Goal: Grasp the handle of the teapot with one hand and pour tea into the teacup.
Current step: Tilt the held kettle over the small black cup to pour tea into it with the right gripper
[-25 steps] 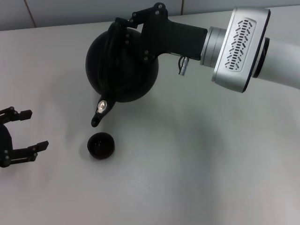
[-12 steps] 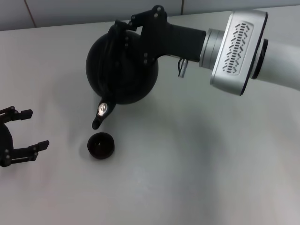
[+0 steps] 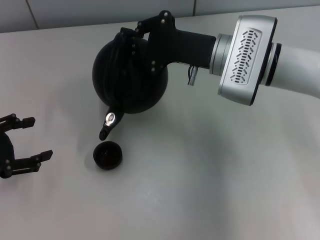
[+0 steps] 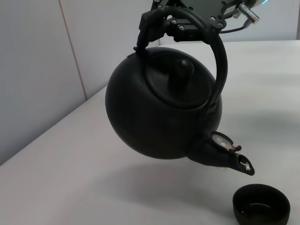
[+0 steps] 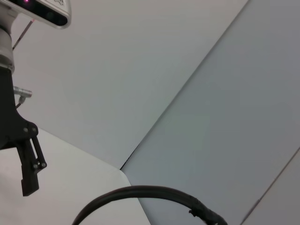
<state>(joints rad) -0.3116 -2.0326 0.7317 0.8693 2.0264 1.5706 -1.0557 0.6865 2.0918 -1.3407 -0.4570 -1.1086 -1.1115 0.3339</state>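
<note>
The right gripper (image 3: 131,36) is clamped on the handle (image 4: 216,46) of the teapot (image 3: 130,80), its fingers largely lost against the black hoop. The pot hangs tilted below the gripper, clear of the table (image 3: 210,175), spout (image 4: 229,158) down. The teacup (image 3: 108,155) sits just beneath and beyond the spout tip, not touching; whether tea flows is unclear. The left gripper (image 3: 27,142), well off to the side, rests open, partly cut off by the frame edge.
</note>
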